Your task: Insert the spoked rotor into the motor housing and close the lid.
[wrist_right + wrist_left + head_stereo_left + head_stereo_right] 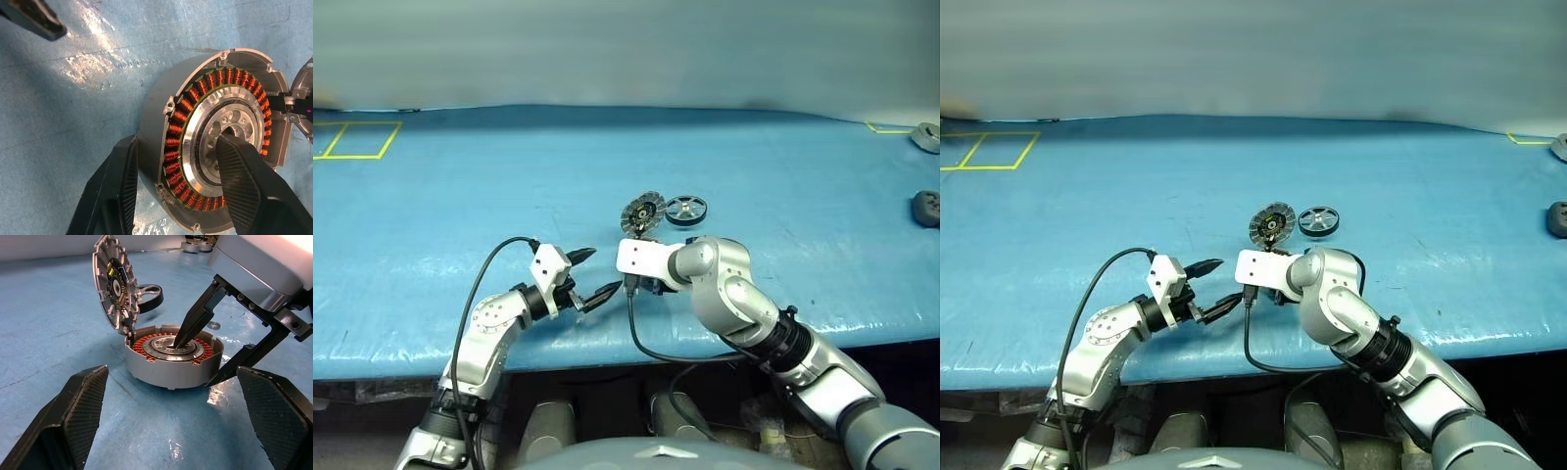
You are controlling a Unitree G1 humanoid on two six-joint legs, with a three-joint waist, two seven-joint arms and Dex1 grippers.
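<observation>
Copper-orange windings ring the round silver motor housing (215,156), lid (113,281) upright.

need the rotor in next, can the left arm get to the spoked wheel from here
Probably not directly: the spoked wheel lies behind the upright lid and the case, where the right gripper straddles the wall.

Left claw (591,275) wide open and level, right claw (176,188) angled downward, fingers part-spread
</observation>
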